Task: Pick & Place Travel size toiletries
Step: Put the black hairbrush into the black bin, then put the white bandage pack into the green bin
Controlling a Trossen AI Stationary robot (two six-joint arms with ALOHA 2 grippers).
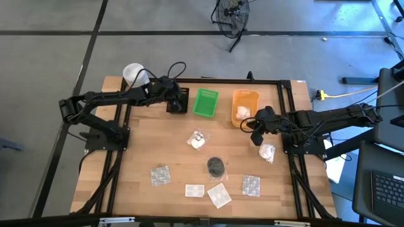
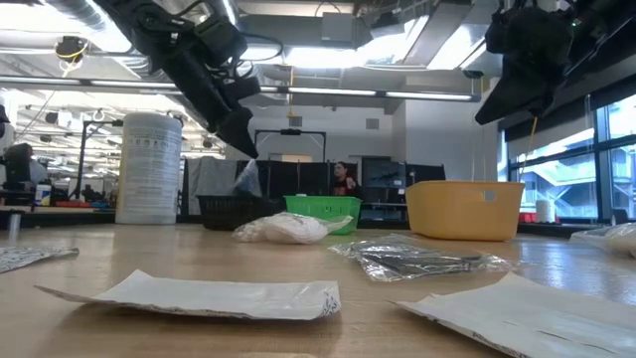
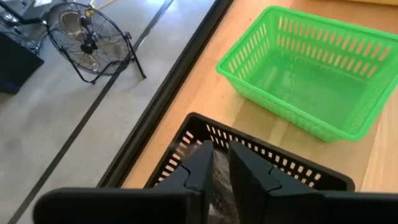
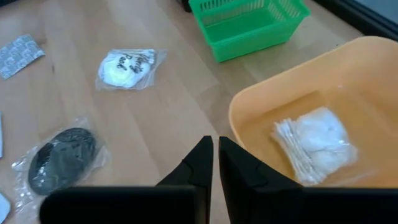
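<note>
Two end effectors over trays, L [image 1: 178, 99] black [image 3: 261, 163], R [image 1: 257, 122] orange [image 4: 348, 74]

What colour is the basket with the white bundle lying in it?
Orange basket, holding the white bundle; the right wrist view shows it best.

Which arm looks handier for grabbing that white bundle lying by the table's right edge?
The right arm, I'd guess. Its gripper hangs by the orange tray, close to the bundle. The left gripper is far across the table, over the black tray.
</note>
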